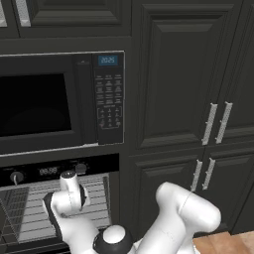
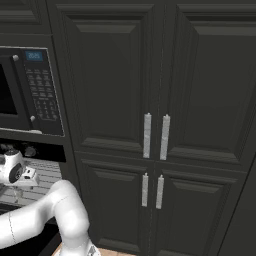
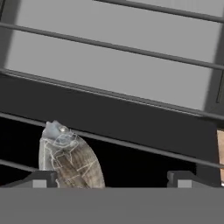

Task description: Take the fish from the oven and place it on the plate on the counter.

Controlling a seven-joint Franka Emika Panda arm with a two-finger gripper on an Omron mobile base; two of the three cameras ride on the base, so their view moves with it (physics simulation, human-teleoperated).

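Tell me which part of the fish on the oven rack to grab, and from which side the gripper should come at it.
Grip the fish across its broad mid-body, coming straight along the hand's line of sight. It lies flat on the oven rack, head pointing away, so its narrower width suits the open gripper. It sits by the left fingertip, off centre, so the hand likely needs shifting that way first.

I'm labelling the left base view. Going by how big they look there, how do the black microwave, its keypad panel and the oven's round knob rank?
Largest to smallest:
1. Black microwave with dark window.
2. Its tall black keypad panel with blue display.
3. Small round dark oven knob.
All sit on the same wall, so distance hardly skews this.
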